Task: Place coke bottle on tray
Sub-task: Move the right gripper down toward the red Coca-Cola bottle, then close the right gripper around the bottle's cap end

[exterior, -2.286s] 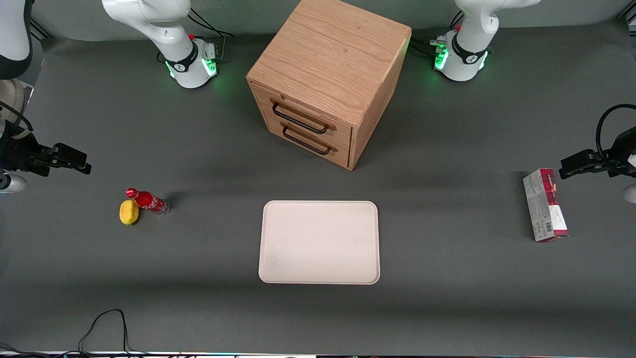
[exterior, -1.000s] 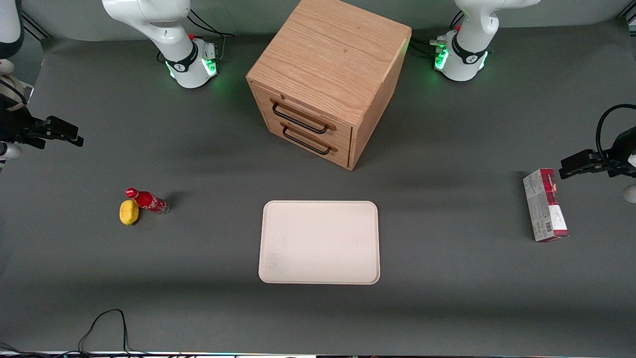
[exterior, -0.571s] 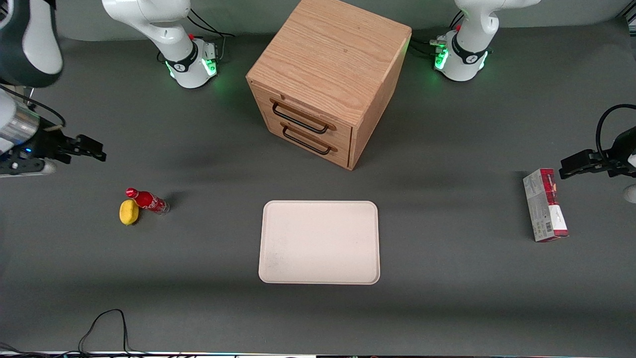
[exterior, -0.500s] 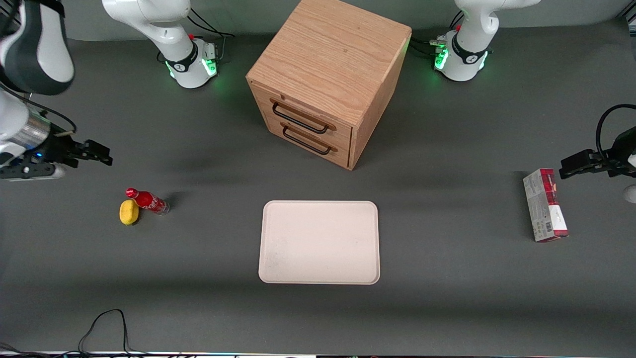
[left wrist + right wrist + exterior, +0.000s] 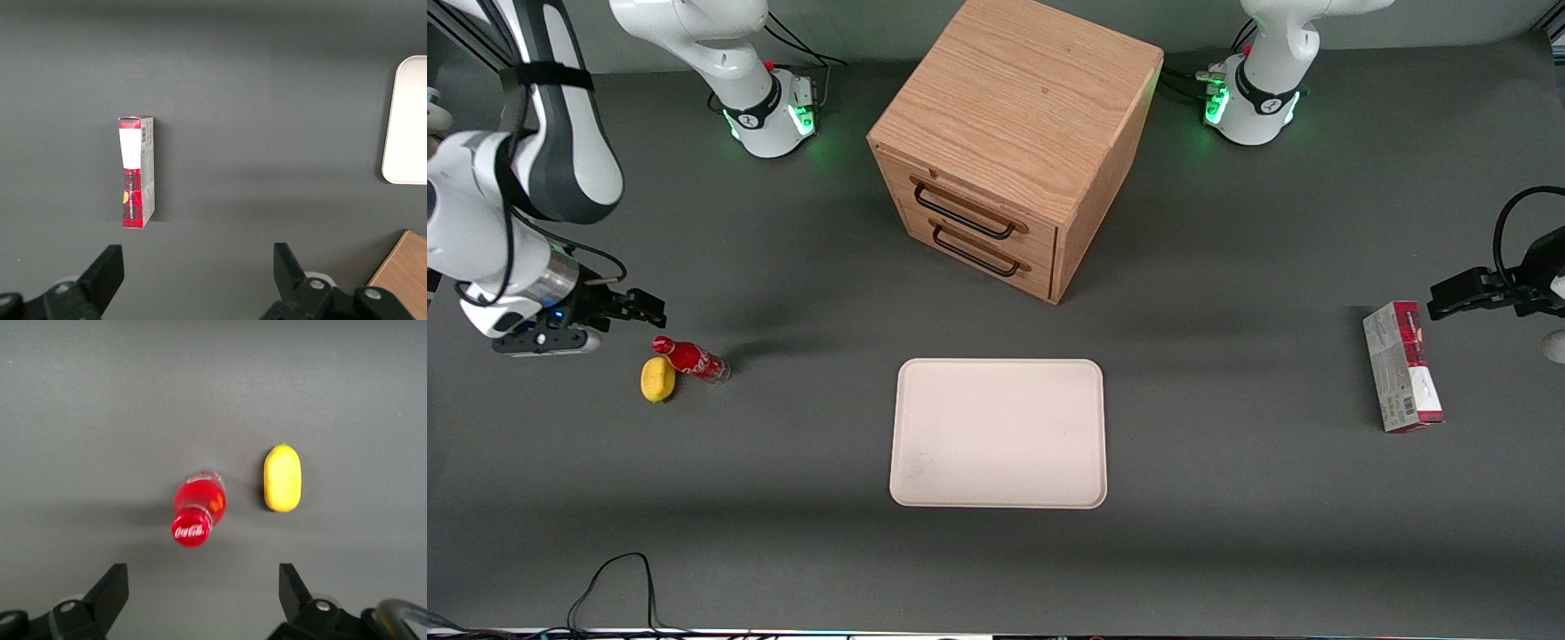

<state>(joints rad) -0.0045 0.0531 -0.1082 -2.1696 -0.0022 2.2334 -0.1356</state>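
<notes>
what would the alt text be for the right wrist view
Seen from above, an upright red coke bottle stands on the dark grey table beside a yellow lemon-shaped object, not touching it. The open gripper hovers above, fingers spread wide.

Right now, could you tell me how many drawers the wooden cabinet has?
2: upper drawer and lower drawer, stacked on the wooden cabinet front. The gripper is open above the small red coke bottle.

Right arm and gripper, left edge of the front view

White and grey arm [image 5: 525, 169] bends down from the upper left corner; its black gripper [image 5: 640, 309] hangs at mid-height, pointing toward frame centre, fingers [image 5: 110, 590] spread wide apart, nothing between them.
</notes>
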